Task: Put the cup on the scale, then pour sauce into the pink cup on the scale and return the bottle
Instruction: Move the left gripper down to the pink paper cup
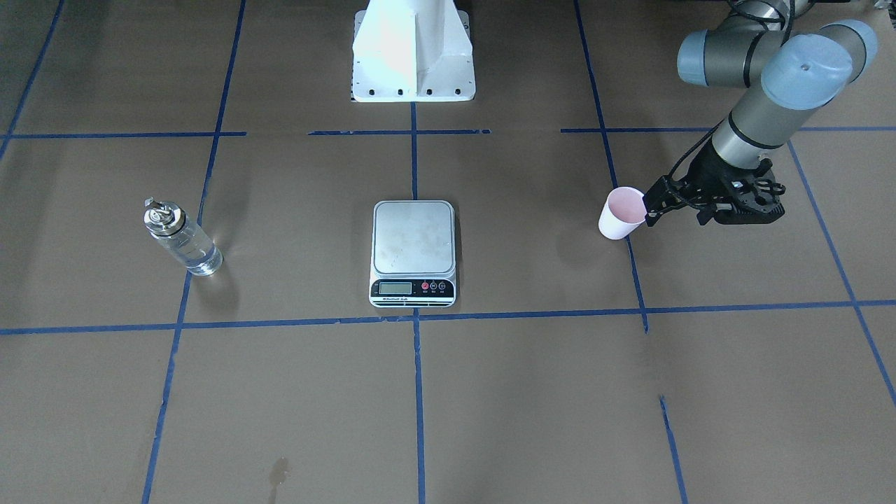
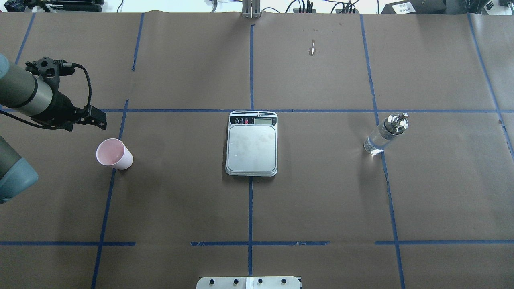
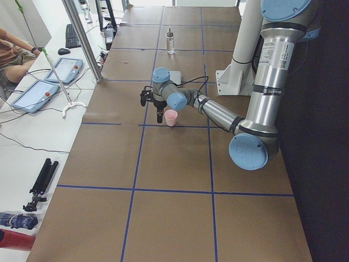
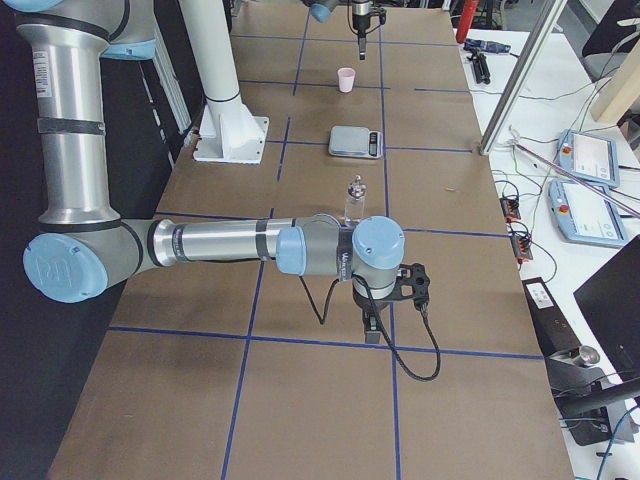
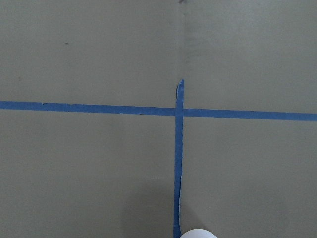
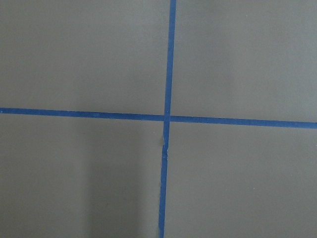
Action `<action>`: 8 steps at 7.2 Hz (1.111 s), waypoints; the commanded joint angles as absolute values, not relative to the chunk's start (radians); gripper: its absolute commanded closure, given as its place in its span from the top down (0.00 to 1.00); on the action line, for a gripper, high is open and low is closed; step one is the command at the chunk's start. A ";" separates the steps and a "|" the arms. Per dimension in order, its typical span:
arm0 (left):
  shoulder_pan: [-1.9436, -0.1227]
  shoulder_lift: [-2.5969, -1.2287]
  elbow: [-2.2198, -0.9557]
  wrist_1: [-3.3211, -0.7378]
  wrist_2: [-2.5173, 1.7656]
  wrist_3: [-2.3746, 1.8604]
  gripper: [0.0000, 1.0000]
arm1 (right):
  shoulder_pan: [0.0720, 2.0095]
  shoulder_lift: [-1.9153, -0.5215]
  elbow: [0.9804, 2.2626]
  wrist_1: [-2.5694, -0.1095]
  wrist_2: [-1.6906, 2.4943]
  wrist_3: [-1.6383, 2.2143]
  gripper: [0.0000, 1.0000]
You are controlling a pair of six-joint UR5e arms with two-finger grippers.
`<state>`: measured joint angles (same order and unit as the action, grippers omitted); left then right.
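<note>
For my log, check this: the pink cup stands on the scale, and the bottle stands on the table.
Wrong place: the cup stands on the table, apart from the scale, as the overhead view shows. The bottle does stand on the table.

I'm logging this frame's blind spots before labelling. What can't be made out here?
Scale display reading: too small, front view.
Left gripper: dark, side-on beside the cup; open or shut unclear.
Right gripper: only in the right side view; state unclear.
Sauce level: clear liquid in the clear bottle.
Cup, left wrist view: cut off by the bottom edge.
</note>
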<state>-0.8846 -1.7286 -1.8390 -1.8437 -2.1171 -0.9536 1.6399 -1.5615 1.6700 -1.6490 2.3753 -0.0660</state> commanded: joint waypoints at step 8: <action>-0.808 -1.720 -1.819 -1.844 -2.111 -0.937 0.99 | 1.640 -1.559 1.680 -1.648 2.378 -0.064 1.00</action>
